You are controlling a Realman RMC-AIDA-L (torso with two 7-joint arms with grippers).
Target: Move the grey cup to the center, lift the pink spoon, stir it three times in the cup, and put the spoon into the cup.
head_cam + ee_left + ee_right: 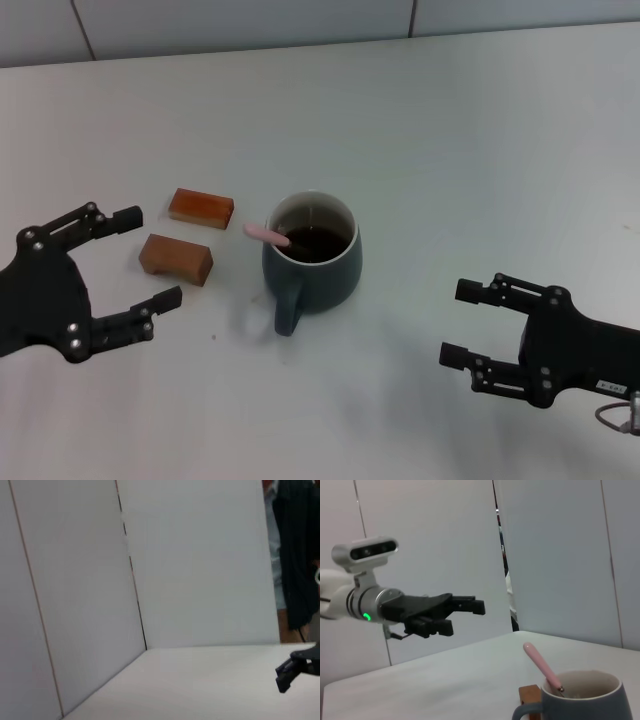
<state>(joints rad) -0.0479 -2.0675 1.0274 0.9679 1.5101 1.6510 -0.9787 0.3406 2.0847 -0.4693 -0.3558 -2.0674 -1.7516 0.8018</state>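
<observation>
The grey cup (312, 262) stands near the middle of the table, with its handle toward me. It also shows in the right wrist view (587, 700). The pink spoon (266, 233) rests inside the cup, and its pink handle leans out over the rim on the cup's left side. The right wrist view shows the spoon (541, 666) the same way. My left gripper (152, 256) is open and empty, left of the cup beside two brown blocks. It also shows in the right wrist view (462, 616). My right gripper (455, 322) is open and empty, right of the cup and nearer to me.
Two brown rectangular blocks (201, 207) (175, 258) lie left of the cup, between it and the left gripper. One block (530, 695) shows behind the cup in the right wrist view. A panelled wall (300, 20) runs along the table's far edge.
</observation>
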